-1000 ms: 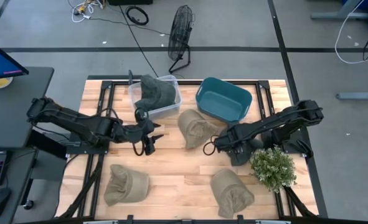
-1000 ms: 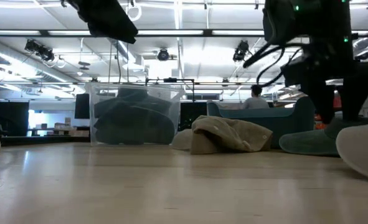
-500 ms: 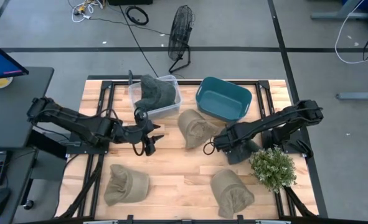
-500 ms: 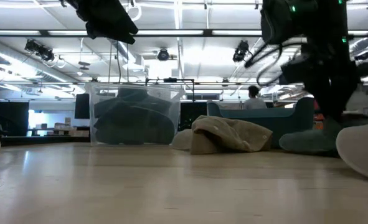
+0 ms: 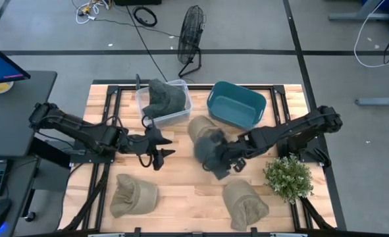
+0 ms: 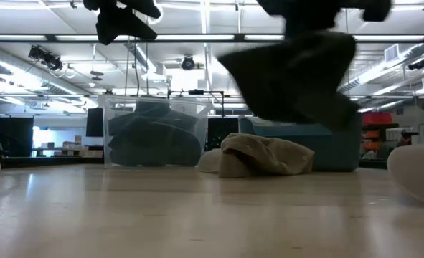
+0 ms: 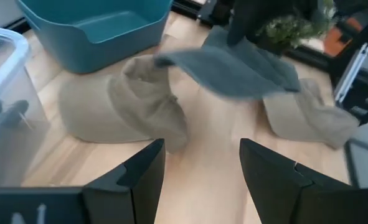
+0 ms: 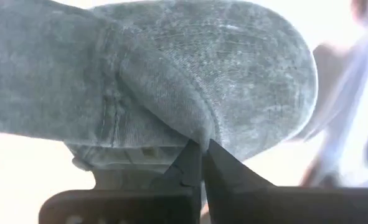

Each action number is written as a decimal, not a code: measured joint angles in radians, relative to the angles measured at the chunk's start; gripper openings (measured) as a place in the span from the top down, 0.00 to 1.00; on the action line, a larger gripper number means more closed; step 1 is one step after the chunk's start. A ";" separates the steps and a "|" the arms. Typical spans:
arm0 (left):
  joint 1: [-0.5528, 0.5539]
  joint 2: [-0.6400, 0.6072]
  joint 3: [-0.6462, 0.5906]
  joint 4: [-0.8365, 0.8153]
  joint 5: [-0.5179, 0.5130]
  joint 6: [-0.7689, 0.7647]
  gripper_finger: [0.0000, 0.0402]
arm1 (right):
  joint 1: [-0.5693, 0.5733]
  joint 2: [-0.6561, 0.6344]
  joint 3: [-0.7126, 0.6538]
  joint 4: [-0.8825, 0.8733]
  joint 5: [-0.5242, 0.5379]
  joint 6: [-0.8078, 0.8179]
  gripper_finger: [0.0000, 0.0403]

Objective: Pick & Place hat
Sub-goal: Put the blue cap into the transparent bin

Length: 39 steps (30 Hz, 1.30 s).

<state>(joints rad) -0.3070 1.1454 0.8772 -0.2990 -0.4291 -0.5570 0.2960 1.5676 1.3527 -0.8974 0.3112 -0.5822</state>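
Observation:
A dark grey hat (image 5: 210, 150) hangs from my right gripper (image 5: 228, 161), which is shut on it over the table's middle. The hat is blurred and clear of the table in the low view (image 6: 290, 79) and also shows in the left wrist view (image 7: 233, 68). My left gripper (image 5: 162, 154) is open and empty, left of the hat, above the wood; its fingers frame the left wrist view (image 7: 202, 174). A beige hat (image 5: 199, 128) lies on the table behind the grey one. A clear bin (image 5: 181, 108) holds dark hats. My right gripper pinches the grey hat between its two shut fingers at a seam edge where the brim meets the crown (image 8: 199, 138). The fingers come from the table's right side, slanting down. The hat is lifted clear of the table and spreads out past the fingertips.
A teal tub (image 5: 237, 105) stands at the far side, right of the clear bin. Two more beige hats lie near the front, one (image 5: 133, 194) at the left, the other (image 5: 245, 203) at the right. A potted plant (image 5: 287, 176) stands at the right. Bare wood lies between the grippers.
My right gripper has gone toward the table's left and up, carrying the grey hat. The hat lay on the table near the plant; now it is lifted clear and hangs over the table's middle, partly covering the beige hat from above.

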 joint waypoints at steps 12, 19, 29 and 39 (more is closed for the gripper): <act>0.002 0.000 0.000 0.071 0.008 -0.106 0.48 | -0.009 0.000 -0.122 0.540 0.121 -0.511 0.99; 0.007 0.000 0.000 0.118 0.008 -0.119 0.48 | -0.022 0.000 -0.176 0.537 0.119 -0.527 0.99; 0.050 0.019 0.001 0.107 0.012 -0.211 0.48 | -0.028 0.000 -0.203 0.655 0.152 -0.643 0.99; 0.096 0.105 0.002 0.124 0.054 -0.202 0.50 | -0.065 0.000 -0.204 0.679 0.147 -0.645 0.98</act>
<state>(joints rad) -0.2114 1.2500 0.8787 -0.1753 -0.3755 -0.7591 0.2311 1.5681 1.1492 -0.2180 0.4584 -1.2275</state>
